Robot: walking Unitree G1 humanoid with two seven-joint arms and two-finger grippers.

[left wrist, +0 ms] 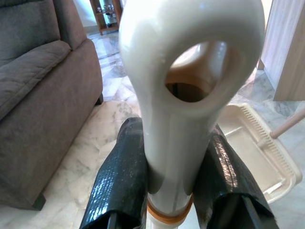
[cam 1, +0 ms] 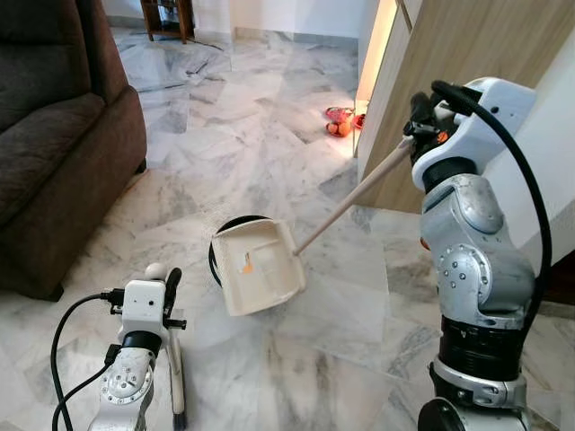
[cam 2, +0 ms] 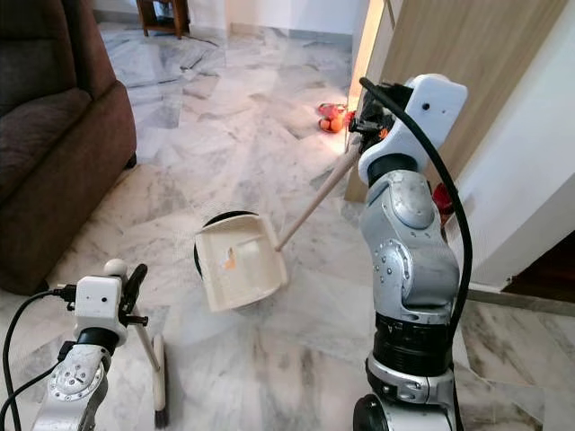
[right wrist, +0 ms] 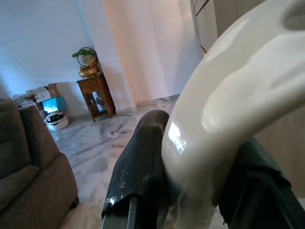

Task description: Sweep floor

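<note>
Broom handle (left wrist: 183, 95) clamped between left gripper's (left wrist: 176, 181) fingers (left wrist: 121, 181).

Cream dustpan (cam 1: 256, 267) with pale wooden handle, brown sofa (cam 1: 54, 144), grey-veined white marble floor (cam 1: 252, 117)

I'm looking down on a marble floor (cam 1: 260, 117), white with grey veins, glossy enough to catch the light. A brown sofa (cam 1: 54, 135) stands on my left, its corner foot resting on the tiles. To my right runs a wood-panelled cabinet (cam 1: 476, 54), with a warm strip of light (cam 1: 375, 45) glowing down its edge. A white wall (cam 2: 530, 180) stands just beside it on the right. Small red and orange things (cam 1: 341, 119) lie on the floor at the foot of the cabinet; I can't tell what they are. Far across the room a dark wooden side table (right wrist: 97, 93) stands against a pale wall (right wrist: 62, 33), with a plant (right wrist: 86, 59) on top and a white bowl (right wrist: 56, 121) on the floor nearby.
</note>
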